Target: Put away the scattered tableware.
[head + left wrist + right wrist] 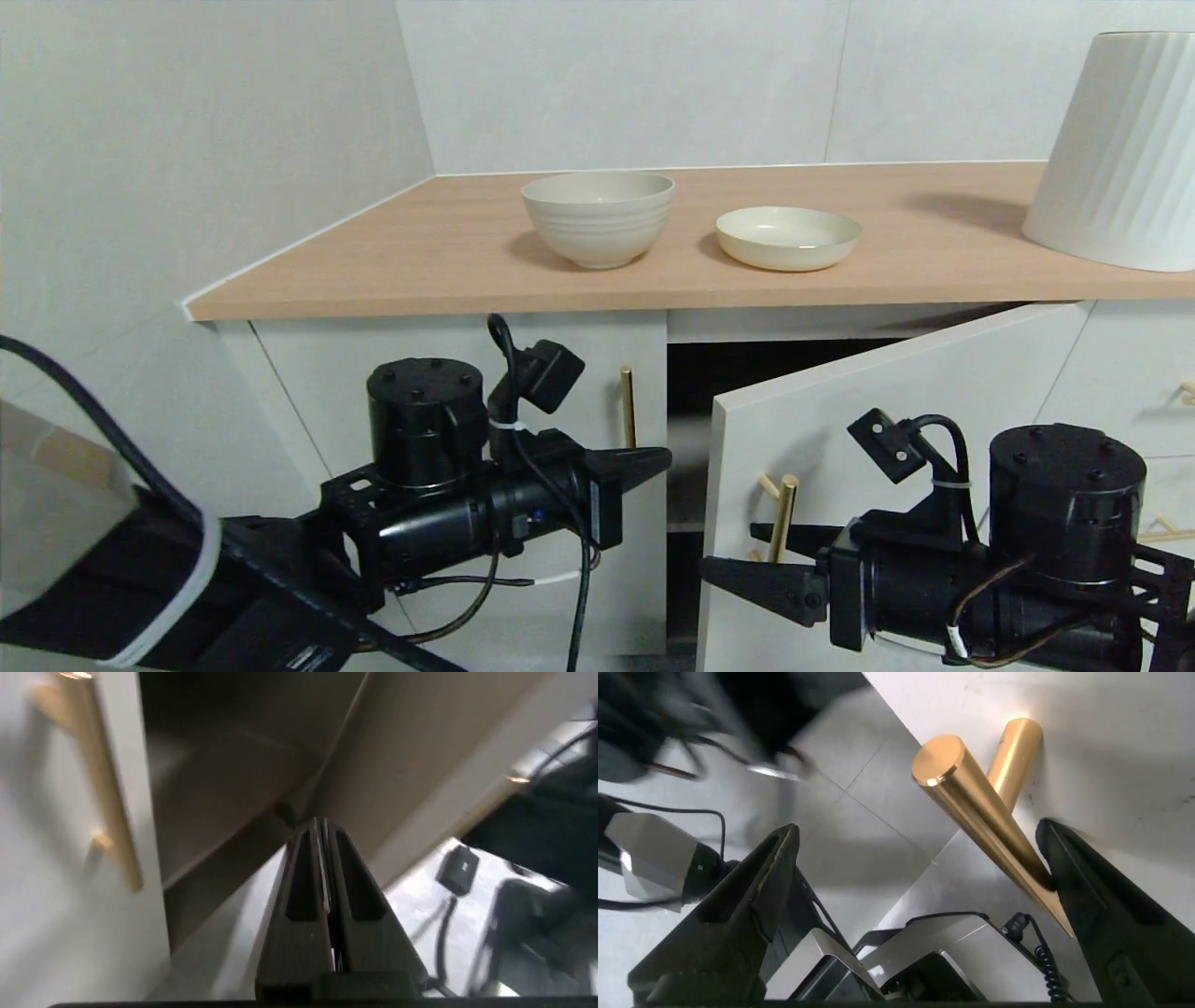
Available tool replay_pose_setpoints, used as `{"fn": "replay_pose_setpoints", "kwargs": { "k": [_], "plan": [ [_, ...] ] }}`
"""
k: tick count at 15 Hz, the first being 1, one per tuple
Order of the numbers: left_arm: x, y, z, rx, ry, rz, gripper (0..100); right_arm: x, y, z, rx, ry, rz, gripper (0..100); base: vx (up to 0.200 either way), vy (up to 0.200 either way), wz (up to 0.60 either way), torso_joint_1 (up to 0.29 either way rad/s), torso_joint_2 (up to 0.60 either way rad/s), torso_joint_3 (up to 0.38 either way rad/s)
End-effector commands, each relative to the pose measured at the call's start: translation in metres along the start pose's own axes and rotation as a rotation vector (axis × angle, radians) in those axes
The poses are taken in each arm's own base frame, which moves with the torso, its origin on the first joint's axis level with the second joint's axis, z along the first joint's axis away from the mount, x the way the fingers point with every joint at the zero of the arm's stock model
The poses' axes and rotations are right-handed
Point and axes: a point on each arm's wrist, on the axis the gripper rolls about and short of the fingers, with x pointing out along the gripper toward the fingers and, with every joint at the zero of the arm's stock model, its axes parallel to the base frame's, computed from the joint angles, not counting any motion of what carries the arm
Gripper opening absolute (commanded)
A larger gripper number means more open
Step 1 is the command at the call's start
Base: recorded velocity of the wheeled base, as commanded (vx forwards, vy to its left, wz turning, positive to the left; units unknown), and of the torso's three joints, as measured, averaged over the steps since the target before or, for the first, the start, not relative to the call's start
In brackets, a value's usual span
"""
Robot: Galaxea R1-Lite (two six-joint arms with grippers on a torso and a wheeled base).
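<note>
Above, bowl (597, 217) beside dish (787, 237) on countertop (392, 271), lampshade (1120, 149) farther right, cabinet door (896, 411) ajar

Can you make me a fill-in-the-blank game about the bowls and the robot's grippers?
On the counter, the deep bowl sits on the robot's ___ of the shallow dish.
The left gripper is ___.
The right gripper is open around the cabinet door's gold ___.
Missing words: left, shut, handle.
</note>
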Motion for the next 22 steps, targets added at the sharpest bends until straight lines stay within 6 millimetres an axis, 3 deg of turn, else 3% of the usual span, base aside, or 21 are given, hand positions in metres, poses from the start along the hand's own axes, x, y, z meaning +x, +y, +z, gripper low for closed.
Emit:
{"fn": "replay_pose_setpoints", "kwargs": {
  "k": [1,5,9,11,15,18,22],
  "plan": [
    [0.025,0.013,-0.03,-0.022,0.053,0.008,0,0.001,-0.002,-0.002,0.005,0.01,-0.006,100,0.0,0.0,0.0,0.0,0.0,0.0],
    [0.056,0.001,-0.055,0.001,0.061,-0.022,0,0.001,-0.002,-0.002,0.007,0.011,-0.01,100,0.0,0.0,0.0,0.0,0.0,0.0],
    [0.072,0.0,-0.056,0.028,-0.019,-0.022,0,-0.002,-0.003,-0.001,-0.016,-0.002,-0.021,100,0.0,0.0,0.0,0.0,0.0,0.0],
    [0.072,-0.006,-0.045,0.04,-0.055,-0.04,0,-0.008,-0.009,0.004,-0.047,-0.028,-0.048,100,0.0,0.0,0.0,0.0,0.0,0.0],
    [0.068,-0.009,-0.046,0.04,-0.052,-0.046,0,-0.028,-0.019,0.012,-0.056,-0.082,-0.115,100,0.0,0.0,0.0,0.0,0.0,0.0],
    [0.059,-0.014,-0.041,0.042,-0.059,-0.059,0,-0.04,-0.026,0.001,-0.076,-0.083,-0.211,100,0.0,0.0,0.0,0.0,0.0,0.0],
    [0.054,-0.016,-0.042,0.04,-0.043,-0.076,0,-0.066,-0.018,-0.02,-0.103,-0.062,-0.24,100,0.0,0.0,0.0,0.0,0.0,0.0]
  ]
}}
